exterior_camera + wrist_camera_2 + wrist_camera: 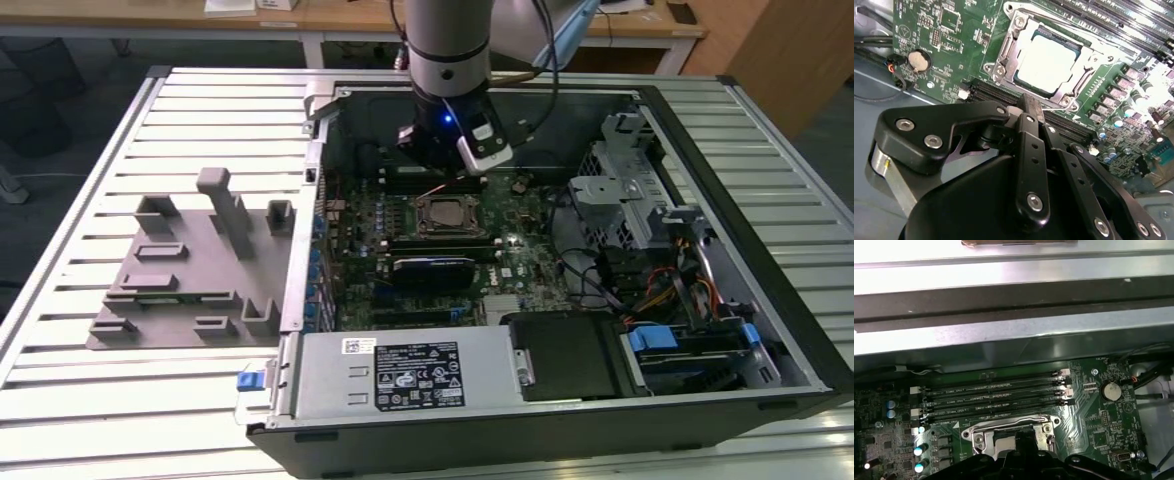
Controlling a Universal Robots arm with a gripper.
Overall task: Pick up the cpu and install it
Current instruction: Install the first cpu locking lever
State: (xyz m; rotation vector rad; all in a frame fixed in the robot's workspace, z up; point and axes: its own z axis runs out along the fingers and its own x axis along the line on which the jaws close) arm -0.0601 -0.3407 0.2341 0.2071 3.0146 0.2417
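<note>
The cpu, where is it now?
The cpu sits in its metal socket on the green board in the second wrist view, just beyond the gripper.

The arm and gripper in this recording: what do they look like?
In the exterior view the arm is a silvery-grey tube ending in a black wrist with a blue light, a white-and-grey block clipped to its side and dark cables trailing behind. In the second wrist view the gripper is matte black, built of flat linkage bars joined by round silver screws, on a black, rounded body.
</note>
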